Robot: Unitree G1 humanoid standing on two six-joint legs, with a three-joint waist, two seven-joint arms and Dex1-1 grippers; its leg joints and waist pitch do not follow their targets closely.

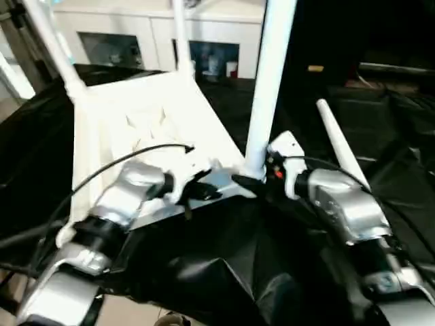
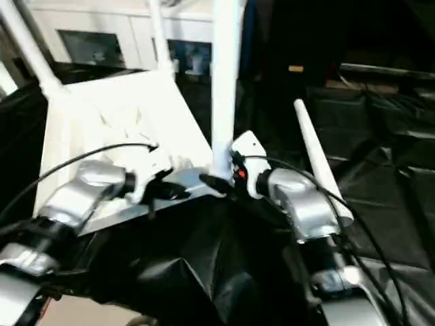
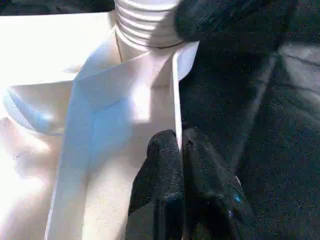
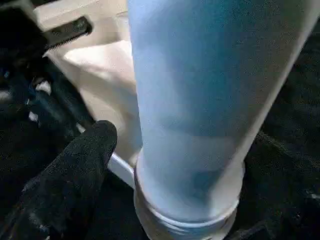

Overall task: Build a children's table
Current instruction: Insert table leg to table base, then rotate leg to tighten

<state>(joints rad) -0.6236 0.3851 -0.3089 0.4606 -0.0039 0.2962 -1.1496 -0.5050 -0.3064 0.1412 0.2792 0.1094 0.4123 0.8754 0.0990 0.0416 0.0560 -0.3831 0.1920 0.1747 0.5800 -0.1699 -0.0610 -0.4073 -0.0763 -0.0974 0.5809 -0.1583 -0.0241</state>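
Black-fingered left hand (image 3: 181, 150) clamped on white plastic tabletop's rim (image 3: 176, 95); right hand (image 1: 255, 185) spread beside upright white leg (image 1: 266, 88).

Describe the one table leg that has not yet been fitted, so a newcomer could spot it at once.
Start at the upturned white table top on the black sheet. Three legs stand up from its corners; just to their right, past the right end effector, a fourth leg lies loose on the sheet. It alone is lying down, joined to nothing.

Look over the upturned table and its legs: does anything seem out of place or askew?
One leg lies loose on the black cloth, right of the upturned table top, not in a socket. Three legs stand upright in corner sockets, including the nearest.
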